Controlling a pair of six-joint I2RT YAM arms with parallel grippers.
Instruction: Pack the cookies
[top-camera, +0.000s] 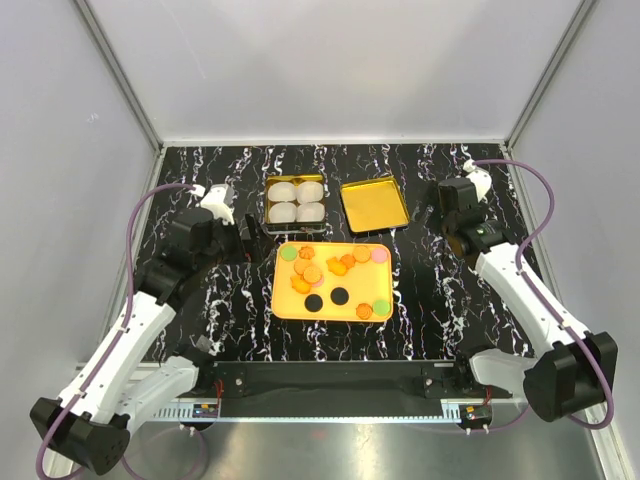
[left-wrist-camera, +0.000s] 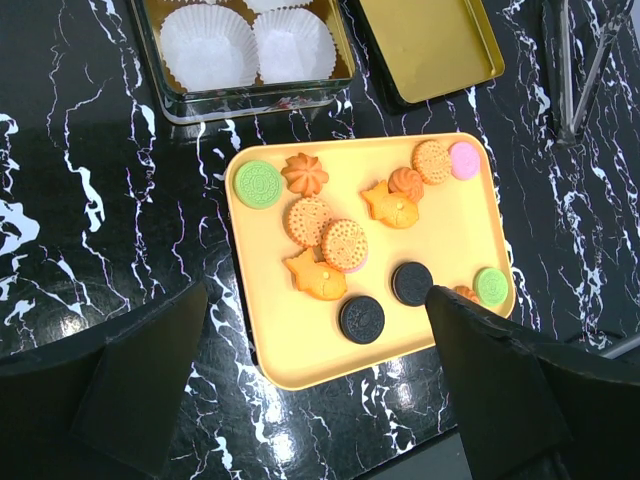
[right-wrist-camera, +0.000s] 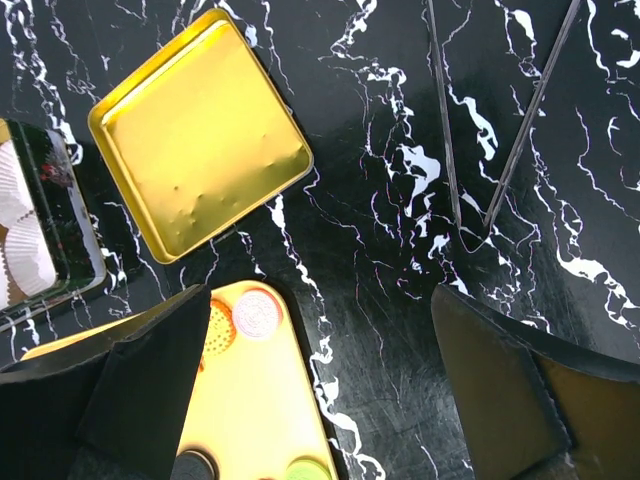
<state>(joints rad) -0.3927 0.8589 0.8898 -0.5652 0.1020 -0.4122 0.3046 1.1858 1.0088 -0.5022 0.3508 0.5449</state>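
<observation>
Several cookies lie on a yellow tray (top-camera: 345, 308) mid-table: orange ones (top-camera: 312, 273), two black (top-camera: 340, 295), green (top-camera: 288, 254) and pink (top-camera: 380, 256). In the left wrist view I see a green cookie (left-wrist-camera: 259, 184), an orange fish cookie (left-wrist-camera: 316, 276) and a black cookie (left-wrist-camera: 362, 319) on the tray (left-wrist-camera: 300, 355). My left gripper (top-camera: 252, 238) (left-wrist-camera: 315, 305) is open and empty, hovering left of and above the tray. My right gripper (top-camera: 446, 222) (right-wrist-camera: 320, 300) is open and empty over bare table right of the tray (right-wrist-camera: 255, 400), whose pink cookie (right-wrist-camera: 257, 313) shows.
An open tin (top-camera: 268, 200) (left-wrist-camera: 250, 100) holding white paper cup liners (left-wrist-camera: 208, 45) stands behind the tray. Its gold lid (top-camera: 374, 203) (left-wrist-camera: 430, 45) (right-wrist-camera: 200, 150) lies upside down to the tin's right. The table is black marble, with walls on three sides.
</observation>
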